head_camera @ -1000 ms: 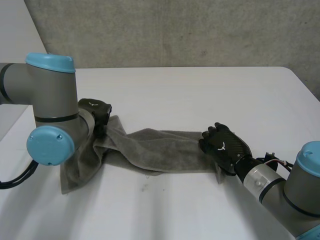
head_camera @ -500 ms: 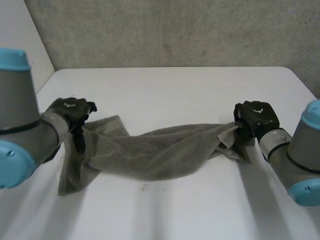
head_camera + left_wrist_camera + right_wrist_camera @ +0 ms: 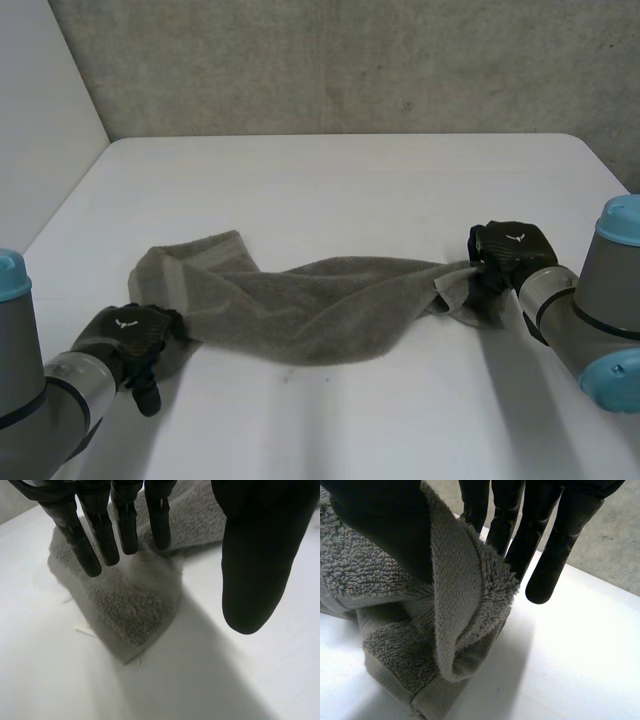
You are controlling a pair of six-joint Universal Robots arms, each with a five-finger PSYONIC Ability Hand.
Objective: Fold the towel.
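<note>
Though slack, towel [image 3: 300, 310] in right hand [image 3: 510, 248].

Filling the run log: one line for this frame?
towel rumpled, not folded | left hand open over its near corner | right hand pinching its opposite end

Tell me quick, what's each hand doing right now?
Left hand: open, at a corner of the towel, holding nothing.
Right hand: closed on the towel's other end, cloth pinched under the thumb.
</note>
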